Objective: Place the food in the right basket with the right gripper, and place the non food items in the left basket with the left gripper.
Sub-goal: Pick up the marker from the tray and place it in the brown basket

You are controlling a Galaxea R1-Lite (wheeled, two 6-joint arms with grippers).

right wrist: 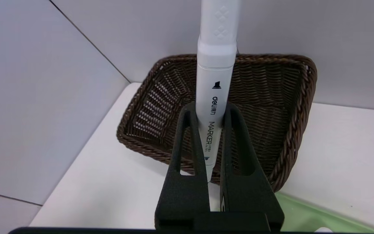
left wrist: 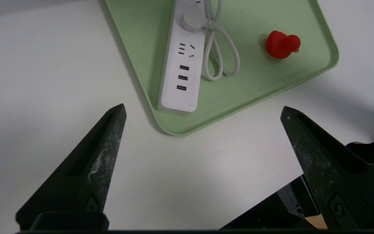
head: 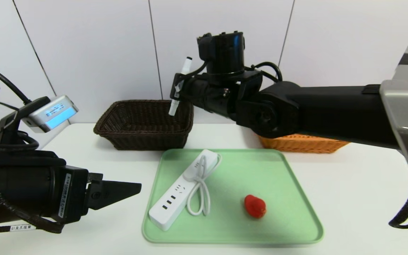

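Note:
My right gripper (head: 177,86) (right wrist: 210,109) is shut on the white marker (head: 182,79) (right wrist: 214,81), held nearly upright above the near right rim of the dark brown left basket (head: 143,140) (right wrist: 271,113). On the green tray (head: 289,198) (left wrist: 265,81) lie a white power strip (head: 181,189) (left wrist: 182,74) with its coiled cord and a red rubber duck (head: 254,206) (left wrist: 282,44). My left gripper (head: 129,191) (left wrist: 203,109) hangs open over the table, just off the tray's near left corner. The orange right basket (head: 303,143) is mostly hidden behind my right arm. No food is in view.
Both baskets stand at the back of the white table, against the wall. My right arm stretches across the space above the tray's far edge. Bare table surrounds the tray on its left, right and front.

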